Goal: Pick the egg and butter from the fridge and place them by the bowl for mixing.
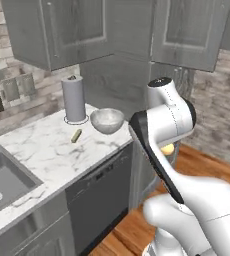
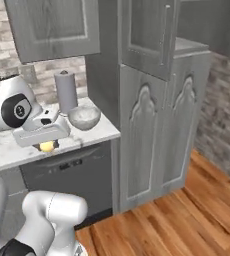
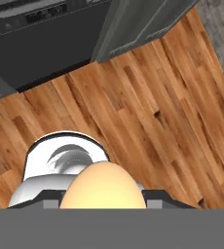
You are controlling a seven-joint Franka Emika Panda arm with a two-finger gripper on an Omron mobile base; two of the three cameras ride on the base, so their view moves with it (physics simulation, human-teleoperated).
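— One item is already lying on the counter (image 1: 47, 145): the butter (image 1: 76, 135) is sitting on the marble just left of the bowl (image 1: 107, 120), in front of the paper towel roll (image 1: 73, 98). Where is the egg sitting?

— Look right of the bowl. The egg (image 3: 103, 187) is riding in the gripper (image 2: 47, 146), which is hanging past the counter's edge; the hand view is looking straight down onto the wood floor (image 3: 148, 107), with the dishwasher front (image 3: 41, 34) along its top.

— Are the jaws clamping it?

— They are standing partly apart with the egg filling the gap between them, so I am reading that as a grip on the egg. The fingertips themselves are showing on either side of it.

— So the carry is the step in hand?

— I am judging so: butter placed, egg travelling toward the bowl. To do it well, the arm should be swinging left over the marble before lowering at all, since a drop here is landing on the floor.

— And the landing spot?

— Aiming for bare counter near the bowl, clear of the butter, and setting the egg down gently and low, because a round thing is prone to rolling toward the edge. Opening only once it is resting on the marble.
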